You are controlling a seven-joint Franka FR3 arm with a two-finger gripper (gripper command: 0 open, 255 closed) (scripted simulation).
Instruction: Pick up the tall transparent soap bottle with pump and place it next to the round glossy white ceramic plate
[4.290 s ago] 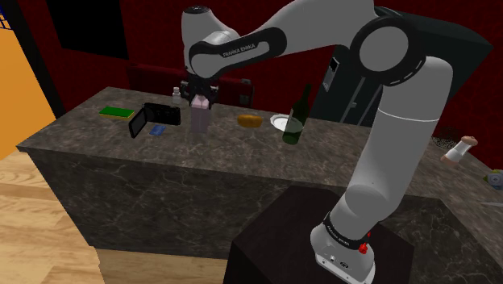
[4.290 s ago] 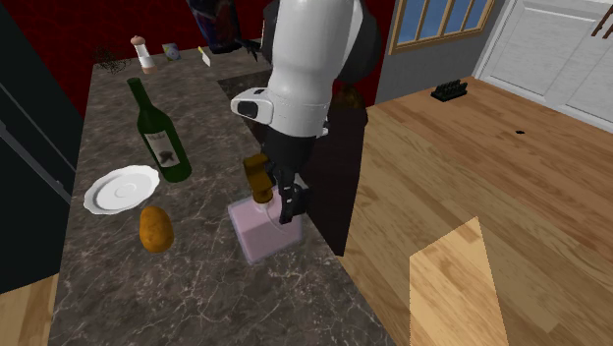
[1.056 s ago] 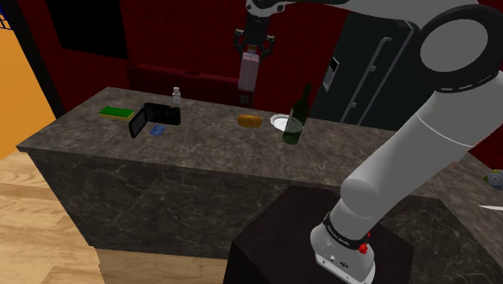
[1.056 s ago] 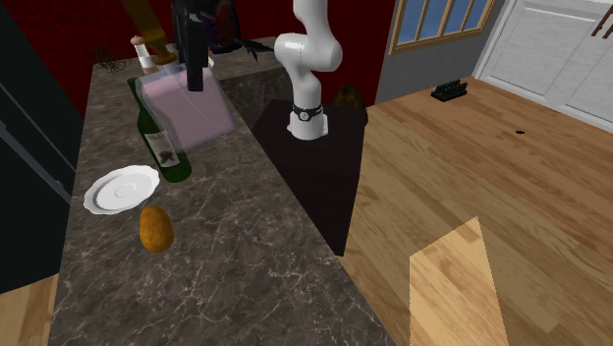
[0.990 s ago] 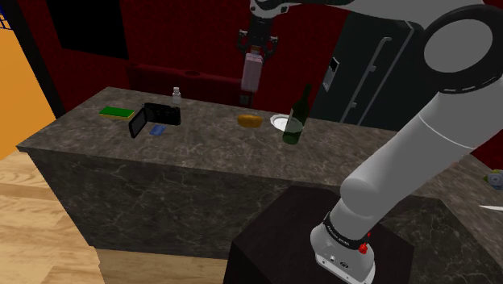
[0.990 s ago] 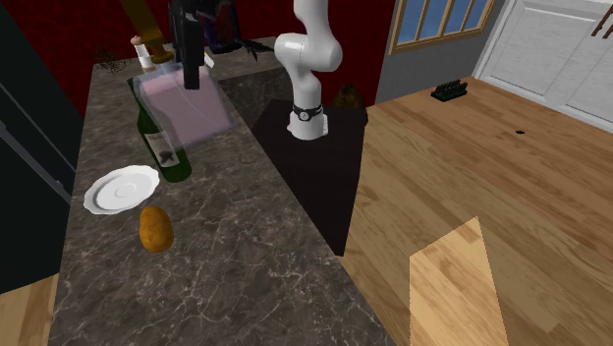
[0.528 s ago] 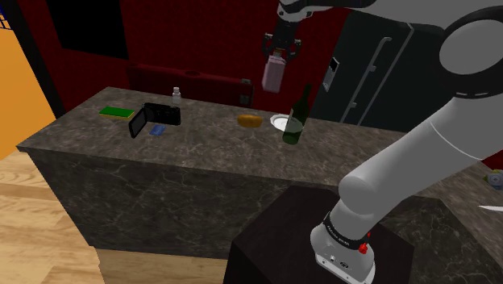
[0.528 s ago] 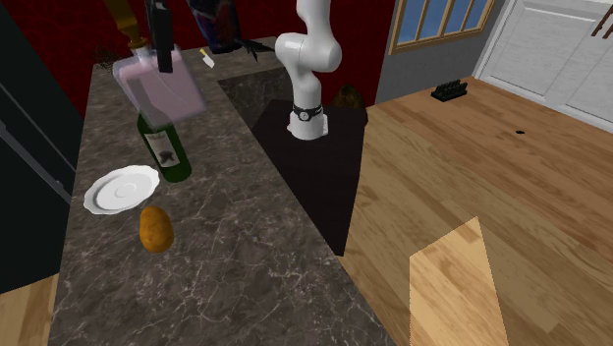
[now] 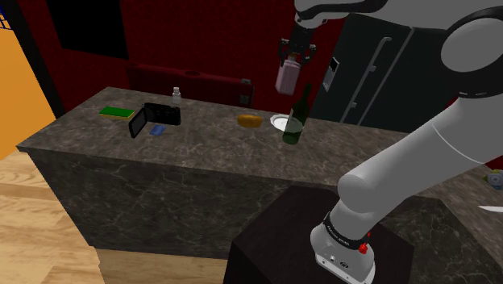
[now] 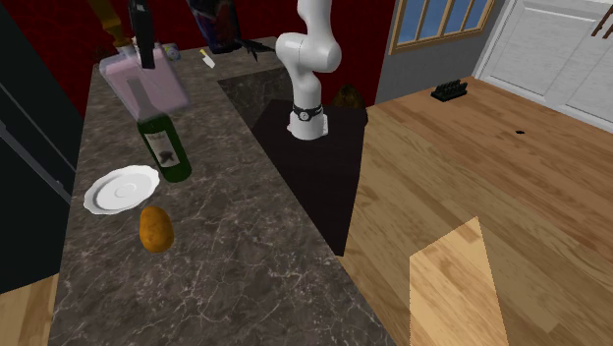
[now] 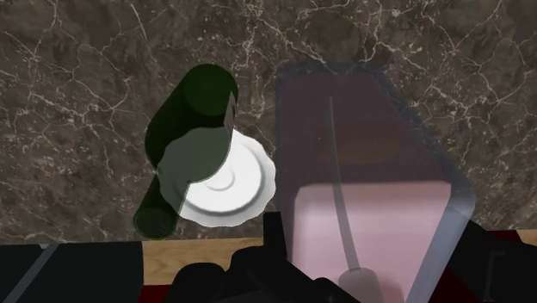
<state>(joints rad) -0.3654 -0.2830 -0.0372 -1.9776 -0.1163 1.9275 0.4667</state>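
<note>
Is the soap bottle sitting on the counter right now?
No, the soap bottle hangs in the air from the claw, well above the counter.

My arm [image 9: 419, 153] rises from its base [image 9: 342, 242], folds at a broad elbow near the shoulder view's upper right, then comes back towards that view's left, still well bent. I have the wrist turned so the pincer [image 9: 295, 53] points straight down, held high. Its two black fingers [image 11: 274, 231] are clamped on the top of the soap bottle [image 9: 286, 77], which hangs beneath them in the air.
</note>
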